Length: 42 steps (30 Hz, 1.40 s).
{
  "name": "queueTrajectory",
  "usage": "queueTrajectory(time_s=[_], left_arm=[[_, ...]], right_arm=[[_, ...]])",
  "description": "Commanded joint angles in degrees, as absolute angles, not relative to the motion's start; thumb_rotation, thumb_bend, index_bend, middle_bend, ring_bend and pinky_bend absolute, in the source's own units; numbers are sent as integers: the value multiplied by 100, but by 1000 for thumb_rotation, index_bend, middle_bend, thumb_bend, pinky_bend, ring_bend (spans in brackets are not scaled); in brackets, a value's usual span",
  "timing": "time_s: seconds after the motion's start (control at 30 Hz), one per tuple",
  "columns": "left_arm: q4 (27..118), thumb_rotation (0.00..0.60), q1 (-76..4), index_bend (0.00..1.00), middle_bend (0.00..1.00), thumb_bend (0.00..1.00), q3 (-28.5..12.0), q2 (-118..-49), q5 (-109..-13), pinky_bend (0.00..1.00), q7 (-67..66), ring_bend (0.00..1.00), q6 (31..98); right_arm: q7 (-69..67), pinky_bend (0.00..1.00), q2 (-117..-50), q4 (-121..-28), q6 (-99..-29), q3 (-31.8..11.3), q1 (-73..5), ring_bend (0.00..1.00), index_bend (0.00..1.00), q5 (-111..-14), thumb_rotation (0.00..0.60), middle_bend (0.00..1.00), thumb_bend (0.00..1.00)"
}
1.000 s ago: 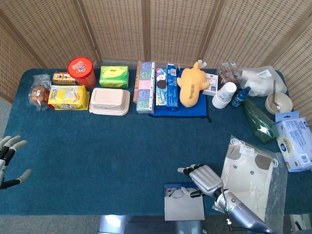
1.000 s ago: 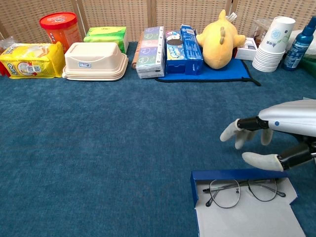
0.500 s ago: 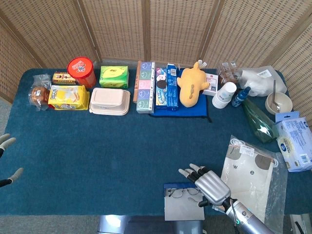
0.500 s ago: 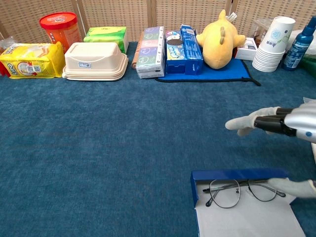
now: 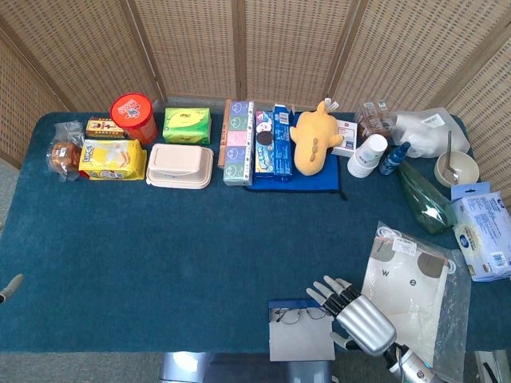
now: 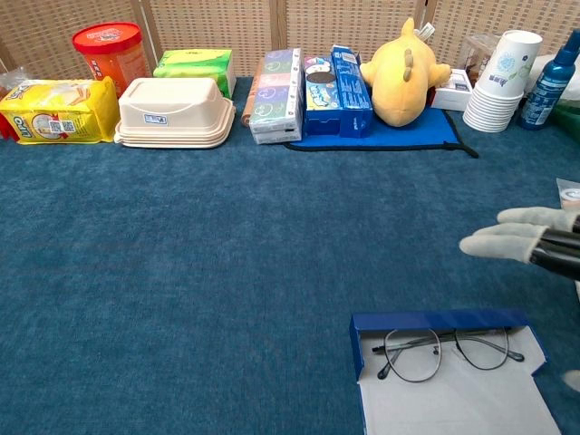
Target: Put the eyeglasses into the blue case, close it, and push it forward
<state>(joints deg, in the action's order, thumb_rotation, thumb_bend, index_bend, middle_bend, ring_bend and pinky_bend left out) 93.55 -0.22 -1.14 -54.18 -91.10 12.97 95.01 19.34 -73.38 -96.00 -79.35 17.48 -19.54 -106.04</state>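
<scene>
The blue case (image 6: 435, 323) lies open near the table's front edge, its grey lid flap (image 6: 458, 403) spread toward me. The thin-framed eyeglasses (image 6: 444, 349) rest inside it, lenses up. In the head view the case (image 5: 289, 305) and glasses (image 5: 297, 313) sit just left of my right hand (image 5: 358, 317), which hovers with fingers stretched out and apart, holding nothing. The chest view shows only that hand's fingertips (image 6: 507, 237) at the right edge, above and right of the case. Only a fingertip of my left hand (image 5: 9, 286) peeks in at the left edge.
A clear bag with white cloth (image 5: 411, 287) lies right of the case. Along the back stand a red tub (image 6: 111, 53), yellow pack (image 6: 56, 109), beige lunchbox (image 6: 174, 111), boxes (image 6: 276, 83), yellow plush (image 6: 401, 74), paper cups (image 6: 501, 80) and a blue bottle (image 6: 553, 80).
My right hand has drawn back from above the case toward the right and front, fingers straightening. My left hand has slid out past the left edge. The glasses and case have not moved.
</scene>
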Motion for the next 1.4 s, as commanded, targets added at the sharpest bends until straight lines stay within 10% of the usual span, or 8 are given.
queueTrajectory(time_s=[0.03, 1.4], left_arm=[[9285, 545, 19, 96, 114, 212, -142, -5447, -9089, 57, 1421, 55, 9577], [8687, 545, 467, 74, 113, 211, -218, -5540, -9281, 50, 2234, 44, 10446]], right_arm=[[1916, 187, -7352, -9412, -8095, 1818, -1777, 3, 0, -10793, 404, 83, 294], [683, 90, -8894, -5699, -10038, 1859, -123, 0, 0, -11945, 561, 0, 278]])
